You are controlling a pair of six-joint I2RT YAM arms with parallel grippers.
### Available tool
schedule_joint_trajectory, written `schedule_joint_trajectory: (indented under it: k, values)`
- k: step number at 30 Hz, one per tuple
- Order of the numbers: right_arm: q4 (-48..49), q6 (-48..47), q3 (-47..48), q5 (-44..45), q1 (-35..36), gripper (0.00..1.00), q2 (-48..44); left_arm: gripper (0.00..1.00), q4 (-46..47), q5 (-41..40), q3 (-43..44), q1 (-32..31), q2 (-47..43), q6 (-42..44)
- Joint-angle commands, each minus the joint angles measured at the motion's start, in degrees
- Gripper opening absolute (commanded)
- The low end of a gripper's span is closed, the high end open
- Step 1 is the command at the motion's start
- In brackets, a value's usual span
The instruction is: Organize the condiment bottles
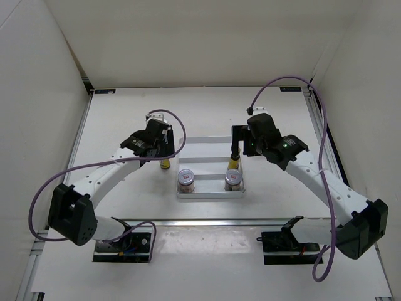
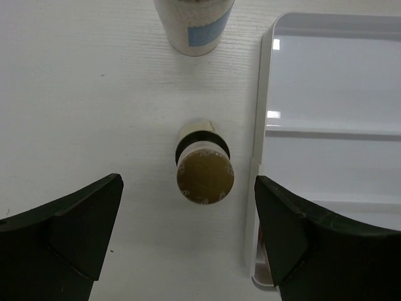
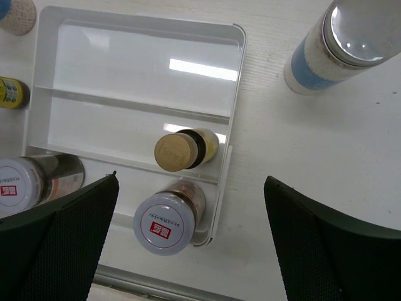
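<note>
Top view: both arms reached in over the white tray (image 1: pixel 210 148) at mid-table (image 1: pixel 125 106). Their wrists hid the finger gaps and the right white bottle (image 3: pixel 338 50). The wrist views filled that in.

Left wrist: left gripper (image 2: pixel 188 200) wide open, fingers well apart, touching nothing. The loose yellow bottle (image 2: pixel 205 172), with dark collar and tan cap, stood on the table between the fingers, just outside the tray's left wall. The left white bottle (image 2: pixel 194 25), blue-labelled, stood beyond it, also off the tray.

Right wrist: right gripper (image 3: pixel 191 185) likewise spread wide, holding nothing, hanging above the tray's right end.

The tray had three compartments. The middle one held the second yellow bottle (image 3: pixel 182 150) at its right end. The near one held the left jar (image 3: pixel 28 185) and the right jar (image 3: pixel 164 221), silver lids with red marks. The right white bottle stood on the table, right of the tray and apart from it.
</note>
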Motion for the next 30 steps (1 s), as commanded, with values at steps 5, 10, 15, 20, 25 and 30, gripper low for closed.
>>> schedule_joint_trajectory:
  k: [5, 10, 15, 20, 25, 30]
  values:
    - [0.00, -0.25, -1.57, 0.95, 0.34, 1.00, -1.46, 0.88, 6.10, -0.47, 2.68, 0.34, 2.32, 1.13]
    - [0.00, -0.25, -1.57, 0.95, 0.34, 1.00, -1.46, 0.69, 6.10, -1.00, 5.75, 0.34, 5.93, 2.36]
    - [-0.53, -0.25, -1.57, 1.48, 0.34, 1.00, -1.46, 0.47, 6.10, -1.00, 6.28, 0.34, 6.46, 2.36]
    - [-0.53, -0.25, -2.10, 1.48, 0.34, 1.00, -1.46, 0.28, 6.10, -0.48, 6.28, 0.34, 4.53, 2.36]
    - [-0.53, -0.25, -2.63, 1.48, 0.34, 1.00, -1.99, 0.18, 3.38, 0.06, 10.48, -0.18, 1.54, 2.36]
    - [-0.53, -0.25, -3.15, 1.48, 0.34, 1.00, -1.99, 0.15, 2.76, 0.06, 13.75, -4.14, -0.13, 2.98]
